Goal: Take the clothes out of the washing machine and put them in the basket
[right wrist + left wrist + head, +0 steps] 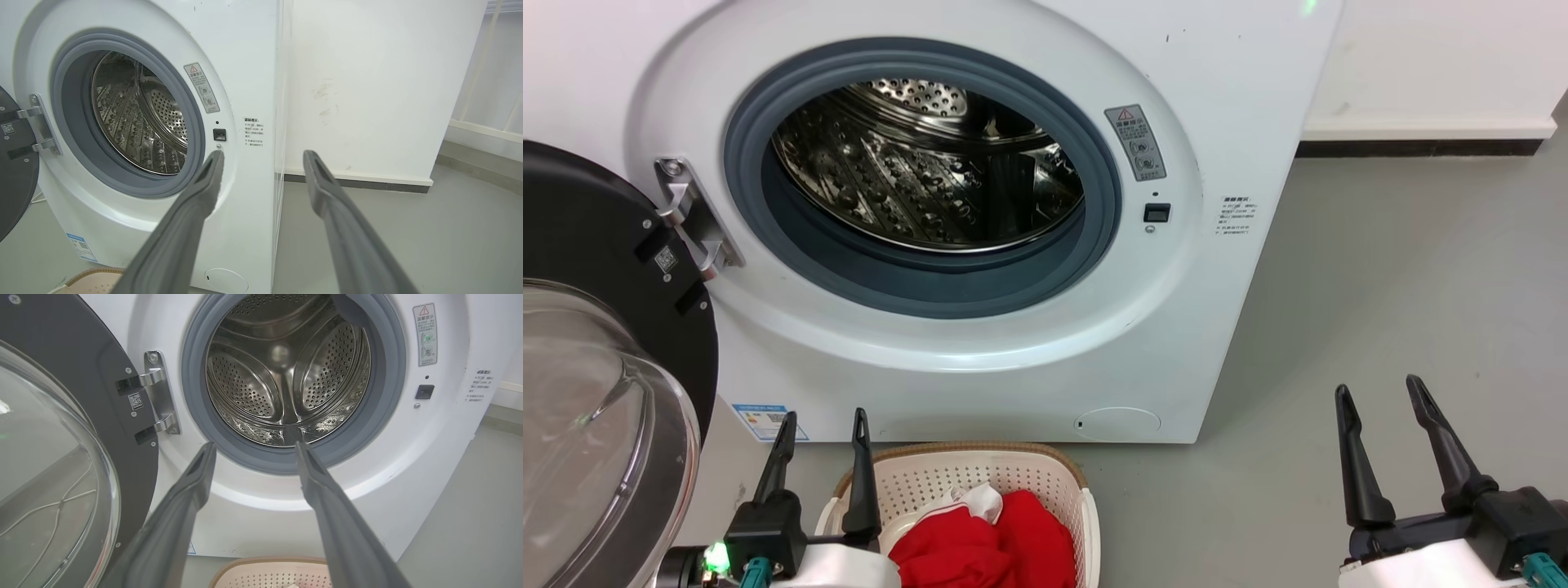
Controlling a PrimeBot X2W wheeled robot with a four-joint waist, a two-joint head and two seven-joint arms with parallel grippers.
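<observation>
Jaws spread, holding nothing, both sides: left gripper (823,416) beside the cream perforated plastic basket (1013,478), bright red fabric clothes (988,539) lying inside it, right gripper (1379,388) over grey floor (1421,245). Big white front-loading washing machine (1176,327) looks emptied, so basically done imo. Left wrist view reaches the bare back of the shiny steel drum (282,359); head view doesn't.

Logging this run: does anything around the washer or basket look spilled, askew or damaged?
Nothing stands out. The washer door hangs open, the drum looks bare, the red clothes lie inside the basket, and the left gripper and right gripper are open.
</observation>
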